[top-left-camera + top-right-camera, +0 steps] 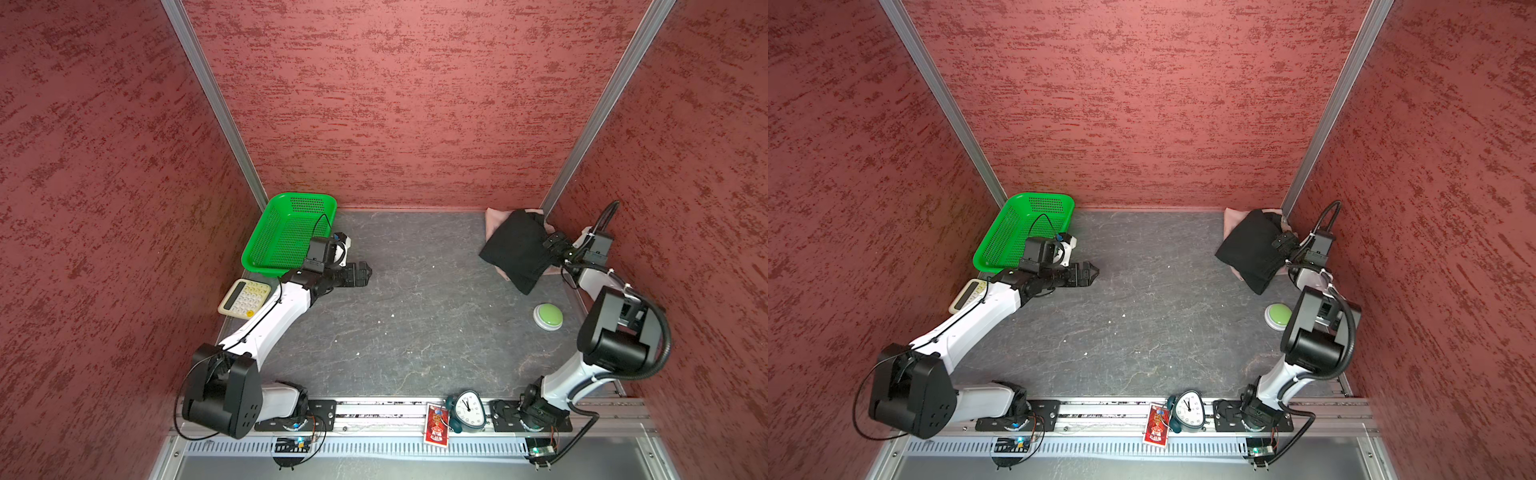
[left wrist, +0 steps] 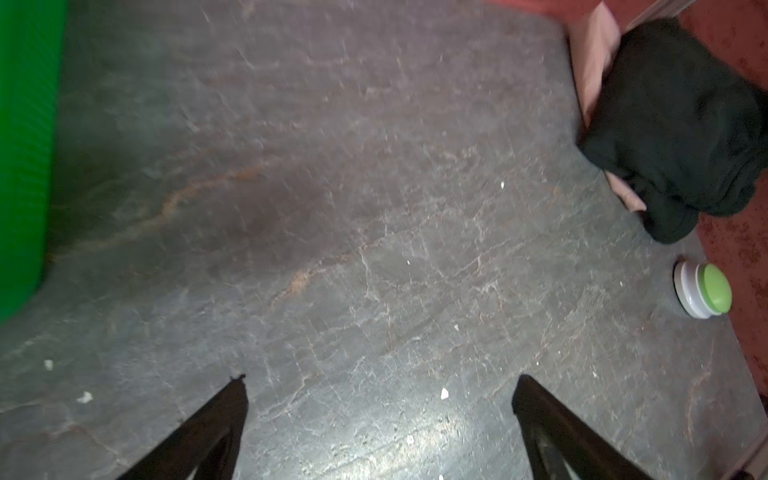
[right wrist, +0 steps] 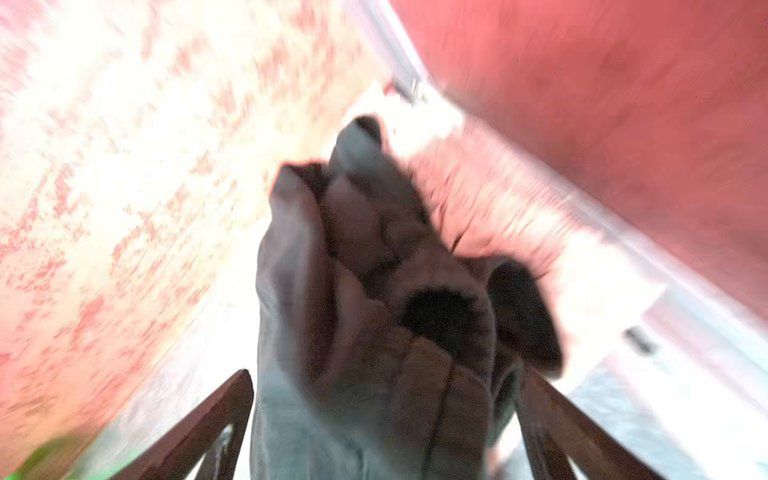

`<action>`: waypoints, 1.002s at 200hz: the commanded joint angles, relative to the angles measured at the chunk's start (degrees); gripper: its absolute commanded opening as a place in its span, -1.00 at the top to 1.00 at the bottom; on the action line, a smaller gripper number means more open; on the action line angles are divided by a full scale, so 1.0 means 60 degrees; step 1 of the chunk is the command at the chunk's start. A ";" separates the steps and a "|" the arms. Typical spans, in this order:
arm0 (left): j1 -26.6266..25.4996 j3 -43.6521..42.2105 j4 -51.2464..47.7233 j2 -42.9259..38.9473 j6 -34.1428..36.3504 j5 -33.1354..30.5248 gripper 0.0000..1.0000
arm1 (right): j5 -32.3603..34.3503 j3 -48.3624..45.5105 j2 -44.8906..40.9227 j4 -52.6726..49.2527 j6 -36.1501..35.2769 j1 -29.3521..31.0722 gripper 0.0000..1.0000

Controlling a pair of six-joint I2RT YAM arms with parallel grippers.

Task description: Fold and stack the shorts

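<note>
The black shorts (image 1: 515,249) (image 1: 1250,249) lie folded on top of the pink shorts (image 1: 494,220) (image 1: 1231,220) in the table's back right corner. Only pink edges show around the black cloth. My right gripper (image 1: 550,243) (image 3: 384,374) is at the right edge of this pile, open. In the blurred right wrist view, bunched black shorts (image 3: 374,291) fill the gap between the spread fingers, with the pink shorts (image 3: 490,208) behind. My left gripper (image 1: 368,272) (image 2: 378,378) hovers open over bare table at the left, holding nothing, far from the black shorts (image 2: 681,124).
A green basket (image 1: 291,195) stands at the back left, with a calculator (image 1: 243,297) in front of it under the left arm. A green push button (image 1: 547,316) sits near the pile's front. A clock (image 1: 468,409) and a red card (image 1: 436,424) rest on the front rail.
</note>
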 commanded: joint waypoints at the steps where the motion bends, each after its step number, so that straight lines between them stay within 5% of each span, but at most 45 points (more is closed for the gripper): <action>1: 0.0121 -0.0128 0.0352 -0.0207 -0.0027 -0.0752 -0.99 | 0.1520 -0.0045 -0.0530 -0.1044 -0.0825 -0.0048 -0.98; 42: 0.0410 -0.0719 0.0837 -0.1249 -0.0129 -0.1716 -0.99 | 0.1809 -0.0342 -0.2066 -0.1277 -0.1235 0.0258 -0.97; 67: 0.0646 -0.1625 0.1651 -0.1964 -0.0067 -0.3768 -0.99 | -0.0049 -0.1378 -0.2665 0.0384 -0.1602 0.0267 -0.96; 83: 0.1118 -0.2706 0.2977 -0.2448 0.0225 -0.4584 -0.99 | -0.0880 -0.2233 -0.2949 0.1021 -0.1356 0.0449 -0.97; 99: 0.1616 -0.4054 0.4971 -0.2735 0.0607 -0.5330 -0.99 | -0.0357 -0.3585 -0.3681 0.2034 -0.1457 0.1022 -0.97; 126: 0.2872 -0.5465 0.7290 -0.2487 0.0381 -0.4684 -0.99 | 0.1144 -0.5754 -0.4778 0.3624 -0.2096 0.1716 -0.98; 163: 0.3066 -0.6444 1.0579 -0.1017 0.1062 -0.4280 -0.99 | 0.1113 -0.7700 -0.5276 0.5769 -0.2139 0.2032 -0.98; 200: 0.3215 -0.6063 1.2058 0.0641 0.1362 -0.2200 -0.99 | 0.0510 -0.8168 -0.3854 0.8156 -0.2366 0.2259 -0.97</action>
